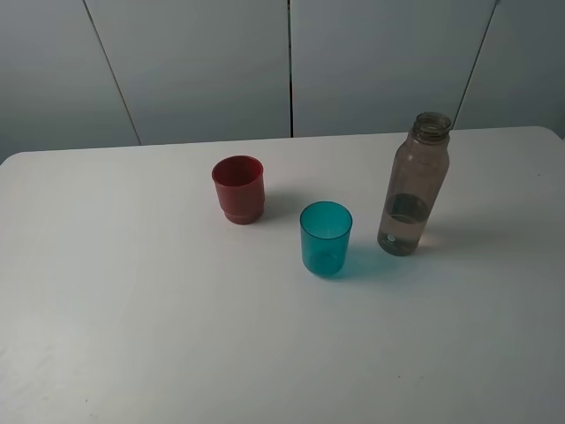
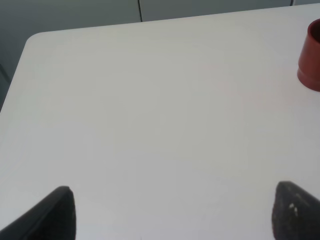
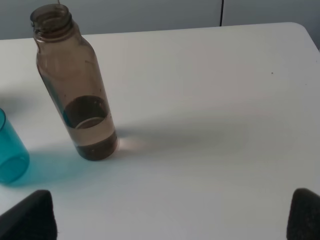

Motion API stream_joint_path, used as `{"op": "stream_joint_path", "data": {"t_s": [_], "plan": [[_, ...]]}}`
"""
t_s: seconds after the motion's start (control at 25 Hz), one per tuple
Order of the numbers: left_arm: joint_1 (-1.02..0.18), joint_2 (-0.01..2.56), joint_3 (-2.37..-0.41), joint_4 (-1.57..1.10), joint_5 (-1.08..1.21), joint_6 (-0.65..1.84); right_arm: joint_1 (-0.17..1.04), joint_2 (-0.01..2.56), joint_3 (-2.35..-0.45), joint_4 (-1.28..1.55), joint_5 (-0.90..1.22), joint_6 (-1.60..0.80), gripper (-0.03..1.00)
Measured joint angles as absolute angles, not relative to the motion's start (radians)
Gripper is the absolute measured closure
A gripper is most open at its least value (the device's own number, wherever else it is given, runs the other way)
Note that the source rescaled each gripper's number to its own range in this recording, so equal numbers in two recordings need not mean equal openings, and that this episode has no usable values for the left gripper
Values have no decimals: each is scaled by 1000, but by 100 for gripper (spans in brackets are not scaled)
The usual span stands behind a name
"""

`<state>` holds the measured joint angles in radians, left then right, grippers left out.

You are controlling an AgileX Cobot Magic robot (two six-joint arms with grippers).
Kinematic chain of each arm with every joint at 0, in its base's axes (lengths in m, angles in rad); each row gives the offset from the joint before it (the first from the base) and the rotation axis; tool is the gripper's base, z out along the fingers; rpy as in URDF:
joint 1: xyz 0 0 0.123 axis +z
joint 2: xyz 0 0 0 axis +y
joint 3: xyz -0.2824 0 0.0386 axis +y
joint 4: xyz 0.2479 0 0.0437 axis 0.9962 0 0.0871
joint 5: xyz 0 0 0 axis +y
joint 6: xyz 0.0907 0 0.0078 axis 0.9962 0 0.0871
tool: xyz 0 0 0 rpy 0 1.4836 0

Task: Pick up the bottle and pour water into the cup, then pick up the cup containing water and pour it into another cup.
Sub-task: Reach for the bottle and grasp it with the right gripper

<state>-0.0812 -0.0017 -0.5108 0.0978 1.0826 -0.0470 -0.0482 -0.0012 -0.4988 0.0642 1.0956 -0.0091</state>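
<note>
The bottle (image 1: 413, 185) stands upright on the white table (image 1: 132, 309), uncapped, with water in its lower third; it also shows in the right wrist view (image 3: 75, 85). The teal cup (image 1: 326, 238) stands just left of it, and its edge appears in the right wrist view (image 3: 10, 147). The red cup (image 1: 238, 189) stands further left and back, cut by the frame edge in the left wrist view (image 2: 311, 57). My left gripper (image 2: 172, 212) is open and empty, well short of the red cup. My right gripper (image 3: 172, 215) is open and empty, short of the bottle. Neither arm shows in the high view.
Grey wall panels (image 1: 291, 62) rise behind the table's far edge. The table's far left corner (image 2: 35, 40) shows in the left wrist view and its far right corner (image 3: 300, 27) in the right wrist view.
</note>
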Motion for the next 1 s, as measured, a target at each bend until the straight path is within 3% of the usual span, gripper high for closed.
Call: {"op": "stream_joint_path", "data": {"t_s": [0.88, 1.0], "plan": [[-81, -2, -511, 98, 1083, -47, -48, 1, -499, 70, 1096, -11, -3], [-81, -2, -511, 98, 1083, -47, -48, 103, -521, 70, 1124, -11, -3]]}}
